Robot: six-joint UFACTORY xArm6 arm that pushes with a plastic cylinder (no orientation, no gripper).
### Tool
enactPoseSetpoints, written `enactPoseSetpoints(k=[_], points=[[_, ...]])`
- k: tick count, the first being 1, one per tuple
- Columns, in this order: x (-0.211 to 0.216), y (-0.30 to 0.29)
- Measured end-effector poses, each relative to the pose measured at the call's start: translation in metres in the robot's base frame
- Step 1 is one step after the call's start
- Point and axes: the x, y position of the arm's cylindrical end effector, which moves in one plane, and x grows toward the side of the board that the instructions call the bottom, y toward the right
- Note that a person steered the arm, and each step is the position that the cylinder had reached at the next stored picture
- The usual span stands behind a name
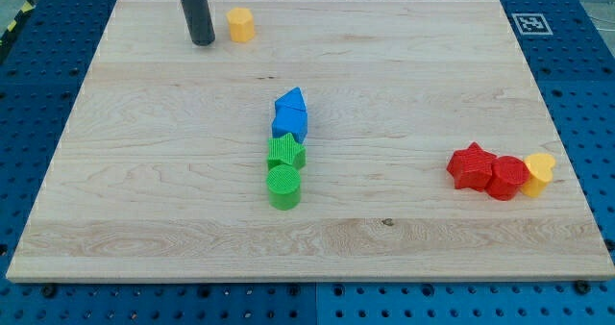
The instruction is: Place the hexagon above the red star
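A yellow hexagon (240, 24) sits near the view's top left of the wooden board (144, 171). My tip (203, 42) rests on the board just to the left of it, a small gap apart. The red star (471, 165) lies at the view's right, far from both. It touches a second red block (506, 178) on its right, and a yellow block (539, 174) touches that one.
A column of blocks stands in the board's middle: two blue blocks (290, 114) on top, a green star-like block (285, 153) under them, and a green cylinder (283, 187) lowest. A marker tag (530, 23) is at the top right corner.
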Motion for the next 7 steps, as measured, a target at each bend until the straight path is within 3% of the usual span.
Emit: enactPoseSetpoints(k=[7], points=[[-0.033,0.015]])
